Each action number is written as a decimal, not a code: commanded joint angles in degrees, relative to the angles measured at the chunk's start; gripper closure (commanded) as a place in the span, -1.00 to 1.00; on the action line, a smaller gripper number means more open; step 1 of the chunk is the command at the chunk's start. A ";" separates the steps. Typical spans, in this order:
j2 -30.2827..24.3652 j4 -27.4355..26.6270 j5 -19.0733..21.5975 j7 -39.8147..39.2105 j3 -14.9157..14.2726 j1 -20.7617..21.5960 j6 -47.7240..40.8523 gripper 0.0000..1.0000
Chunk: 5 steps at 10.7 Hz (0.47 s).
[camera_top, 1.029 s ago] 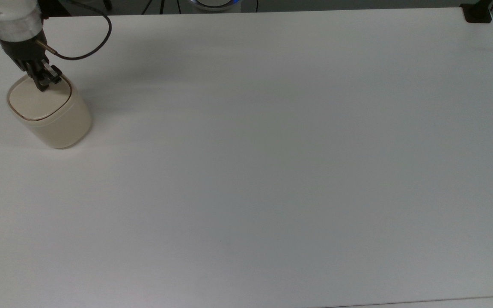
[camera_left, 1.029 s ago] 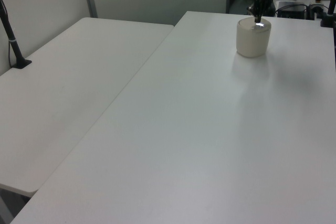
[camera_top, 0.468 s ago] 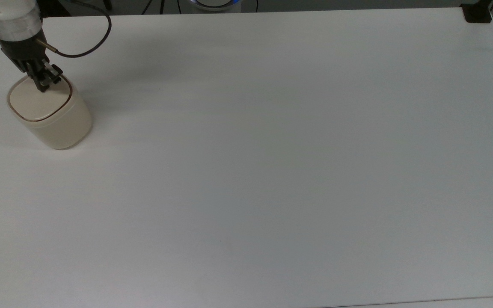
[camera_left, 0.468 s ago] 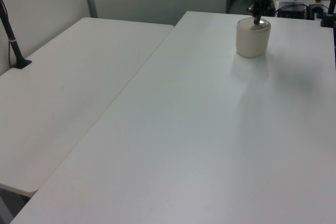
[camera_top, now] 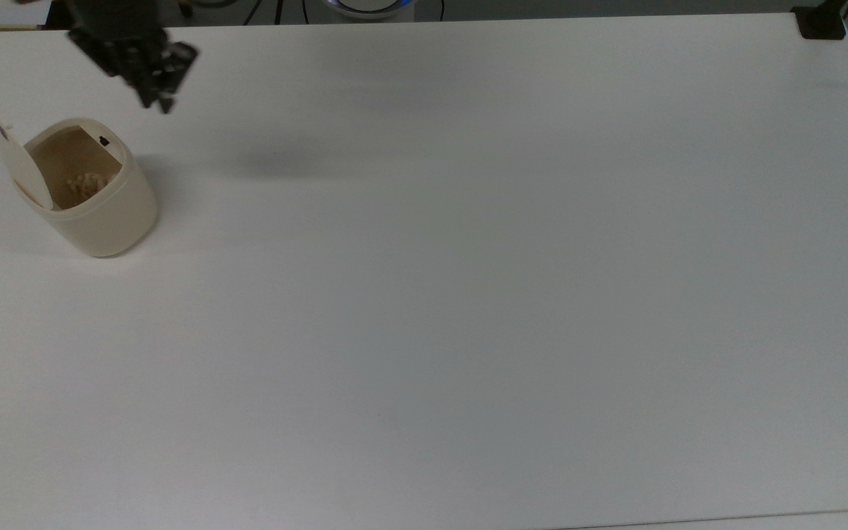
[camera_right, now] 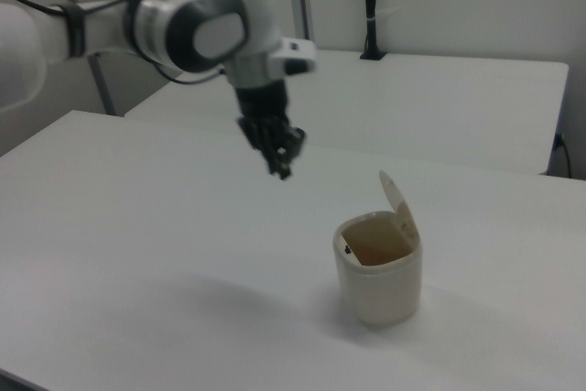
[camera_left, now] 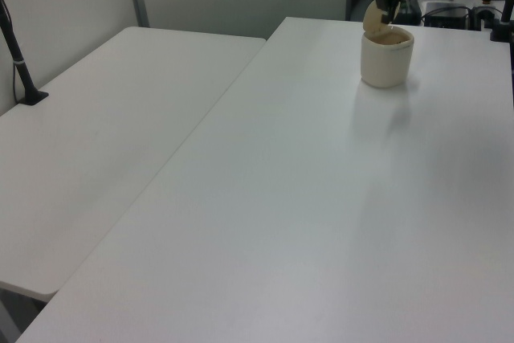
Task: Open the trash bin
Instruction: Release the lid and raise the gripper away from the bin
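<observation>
The cream trash bin (camera_top: 104, 213) stands near the top view's left edge, its flat lid (camera_top: 15, 158) swung up on the hinge. A small black button (camera_top: 104, 141) sits on the rim, and pale crumpled scraps (camera_top: 84, 184) lie inside. My gripper (camera_top: 157, 97) hangs in the air, off the bin and toward the top view's upper right of it, slightly open and holding nothing. In the right view the gripper (camera_right: 282, 168) hovers well above and to the left of the open bin (camera_right: 380, 286) and its raised lid (camera_right: 399, 203). The left view has the bin (camera_left: 386, 58) at the far end.
The white table (camera_top: 468, 294) stretches wide to the top view's right of the bin. A black clamp (camera_top: 821, 22) sits at its far right corner. A second table (camera_left: 104, 118) adjoins in the left view, with a black post (camera_left: 20, 62) on it.
The gripper was pressing down on the closed lid's edge; it has since lifted and moved away toward the top view's upper right, and the lid has sprung open.
</observation>
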 commanded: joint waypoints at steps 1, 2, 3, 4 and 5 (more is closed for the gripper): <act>-4.31 0.09 0.33 -1.08 9.56 -2.30 -7.42 -1.00; -6.07 0.09 0.42 -1.34 10.28 -2.22 -10.24 -1.00; -6.87 0.01 0.42 -1.43 11.59 -2.22 -11.05 -1.00; -6.96 0.09 0.94 -2.30 11.87 -2.05 -11.23 -1.00; -7.14 0.09 0.86 -1.96 12.39 -2.04 -11.23 -1.00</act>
